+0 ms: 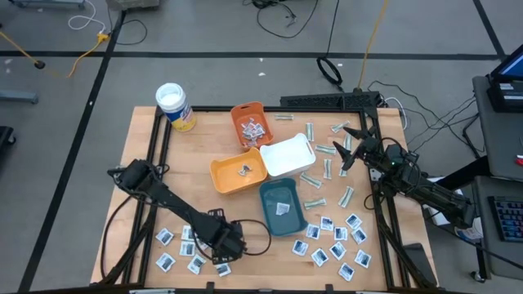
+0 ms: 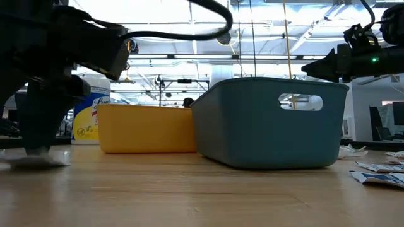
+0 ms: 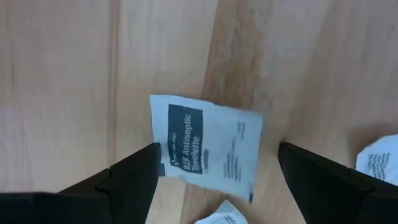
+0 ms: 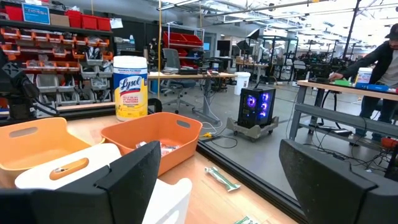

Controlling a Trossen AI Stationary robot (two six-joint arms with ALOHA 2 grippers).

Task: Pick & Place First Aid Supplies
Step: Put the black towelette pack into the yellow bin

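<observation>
My left gripper (image 1: 227, 245) (image 3: 217, 149) points straight down near the table's front left, open. A white square sachet with dark blue print (image 3: 205, 146) lies flat on the wood between and just below its two fingers. In the low view the left gripper (image 2: 38, 126) stands low over a white packet (image 2: 38, 161). More white sachets (image 1: 176, 245) lie around it, and several more (image 1: 335, 241) lie at the front right. Pale strips (image 1: 327, 163) lie at the right. My right gripper (image 1: 347, 147) (image 4: 217, 162) waits open and level above the table's right side.
Four trays sit mid-table: an orange tray (image 1: 251, 122) holding packets at the back, a yellow-orange tray (image 1: 221, 175), a white tray (image 1: 288, 155) and a teal tray (image 1: 282, 220). A white-lidded canister (image 1: 174, 106) stands at the far left. Bare wood lies between the trays and the left sachets.
</observation>
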